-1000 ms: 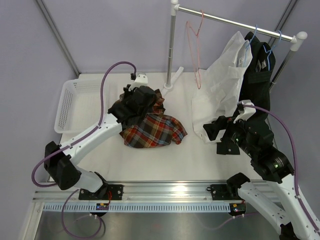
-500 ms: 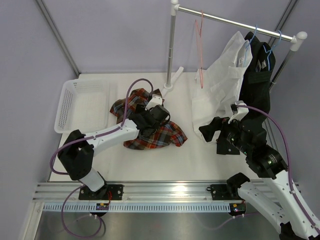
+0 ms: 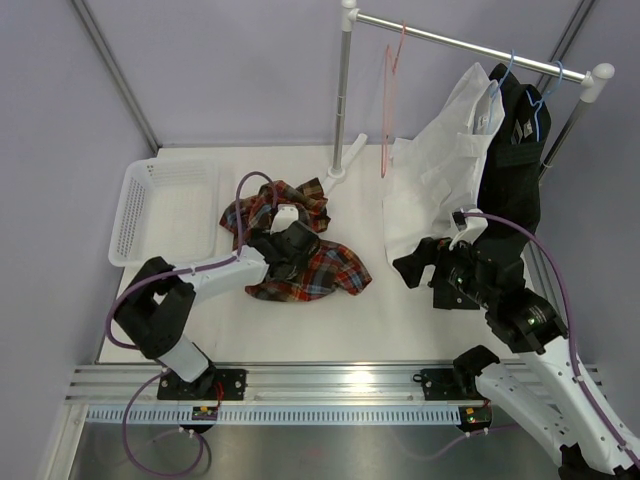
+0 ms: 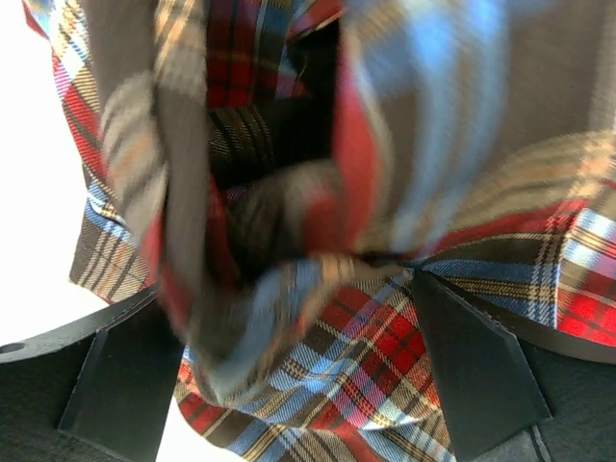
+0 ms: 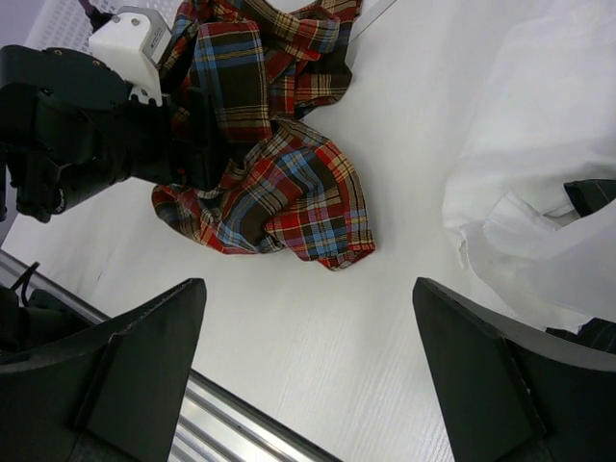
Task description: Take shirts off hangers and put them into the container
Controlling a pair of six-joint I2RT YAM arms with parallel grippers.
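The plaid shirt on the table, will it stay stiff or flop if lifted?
Probably floppy: the plaid shirt lies crumpled in soft folds. Lifted by one spot, it would likely drape and trail. Pushed, it may bunch up.

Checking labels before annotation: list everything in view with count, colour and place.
table: 1, white
basket: 1, white, table's left edge
rail: 1, chrome, at the back
hangers: 3, one pink-red bare on the rail, two light blue at its right end
plaid shirt: 1, red-orange-navy, crumpled on the table beside the basket
white shirt: 1, white, hanging from the rail
black shirt: 1, black, hanging right of the white shirt
left gripper: 1, black, open over the plaid shirt
right gripper: 1, black, open beside the white shirt
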